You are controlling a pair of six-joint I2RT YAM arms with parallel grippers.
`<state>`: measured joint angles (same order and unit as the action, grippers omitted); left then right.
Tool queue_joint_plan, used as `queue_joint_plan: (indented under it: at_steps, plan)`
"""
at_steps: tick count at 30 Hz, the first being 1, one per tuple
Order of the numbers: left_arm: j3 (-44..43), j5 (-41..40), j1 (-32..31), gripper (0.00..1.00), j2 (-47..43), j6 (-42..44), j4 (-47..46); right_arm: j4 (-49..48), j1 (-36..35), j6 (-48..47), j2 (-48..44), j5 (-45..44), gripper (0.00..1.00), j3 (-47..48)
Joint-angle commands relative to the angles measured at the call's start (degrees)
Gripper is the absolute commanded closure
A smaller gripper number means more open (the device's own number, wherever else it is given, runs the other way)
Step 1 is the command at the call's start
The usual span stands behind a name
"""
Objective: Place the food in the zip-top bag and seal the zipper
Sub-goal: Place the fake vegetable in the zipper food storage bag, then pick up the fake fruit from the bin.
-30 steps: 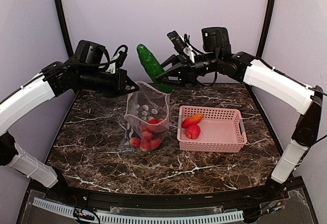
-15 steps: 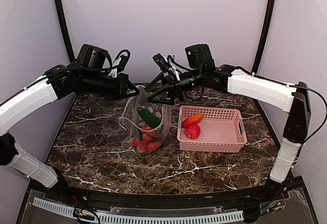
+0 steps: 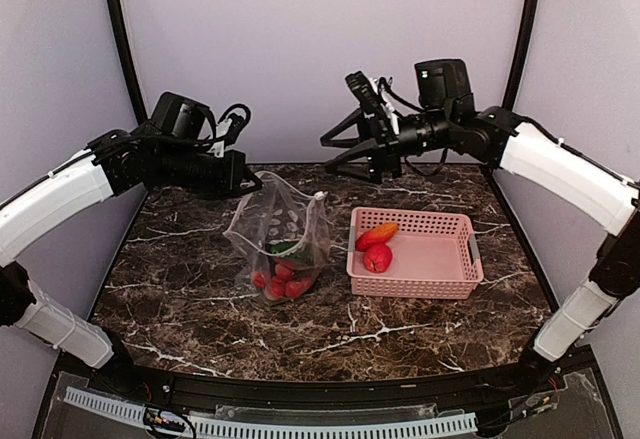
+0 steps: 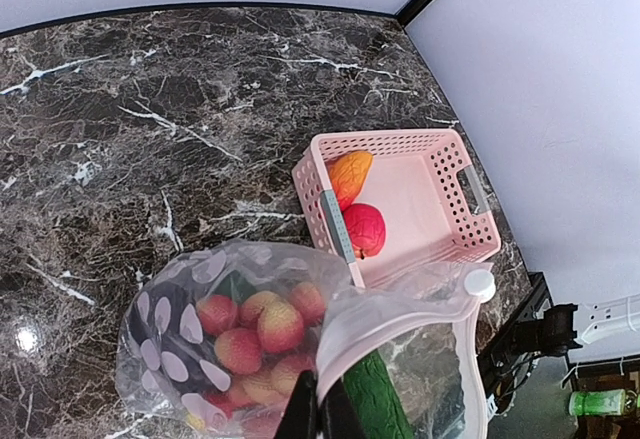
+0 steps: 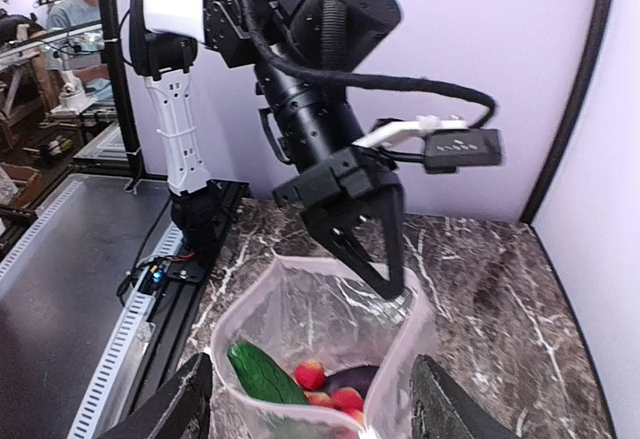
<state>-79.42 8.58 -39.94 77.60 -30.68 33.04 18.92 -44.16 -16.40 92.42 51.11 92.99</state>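
Observation:
The zip-top bag (image 3: 280, 234) stands on the table with its mouth held open. My left gripper (image 3: 254, 185) is shut on the mouth's left rim, its fingertips (image 4: 318, 414) pinching the whitish zipper (image 4: 400, 309). Inside lie several red-and-yellow peaches (image 4: 250, 329) and the dark green cucumber (image 5: 262, 374). My right gripper (image 3: 330, 157) hovers open and empty above and to the right of the bag; in the right wrist view its fingers (image 5: 180, 404) straddle the mouth from above. An orange-red long piece (image 3: 378, 233) and a red round piece (image 3: 377, 257) lie in the pink basket (image 3: 440, 259).
The pink lattice basket stands just right of the bag, almost touching it. A white slider (image 4: 480, 282) sits at the far end of the zipper. Purple walls close the table at back and sides.
The right gripper let the cucumber drop into the bag, opened, then drew back up and to the right. The left gripper kept its hold on the rim.

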Motion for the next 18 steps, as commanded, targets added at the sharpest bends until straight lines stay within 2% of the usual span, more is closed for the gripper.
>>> queue_joint_plan:
  at_steps: [1, 4, 7, 8, 10, 18]
  plan:
    - [-2.59, -1.37, 0.48, 0.99, -5.13, 2.18, 2.55, 5.92, 7.34, -4.35, -5.72, -3.36, 0.37, -4.98]
    - [-2.6, -4.66, 0.48, 0.99, -6.91, 4.35, 4.38, 10.36, 12.55, -8.8, -6.8, -7.01, 0.4, -8.42]
    - [-3.66, -7.76, 0.48, 0.99, -1.5, 7.62, 11.93, 12.89, 13.62, -12.95, -7.44, -15.45, 0.42, -12.68]
    - [-4.22, -5.76, 0.37, 0.99, -0.22, 7.86, 15.78, 12.89, 13.7, -13.64, -7.95, -17.96, 0.43, -14.39]
    - [-4.6, -3.79, -0.74, 0.99, 1.44, 8.48, 17.76, 12.83, 13.9, -13.76, -8.38, -20.9, 0.44, -17.87]
    - [-3.47, -5.55, -2.02, 0.99, -2.91, 10.09, 13.75, 16.98, 13.92, -16.66, -3.59, -23.32, 0.49, -21.11]
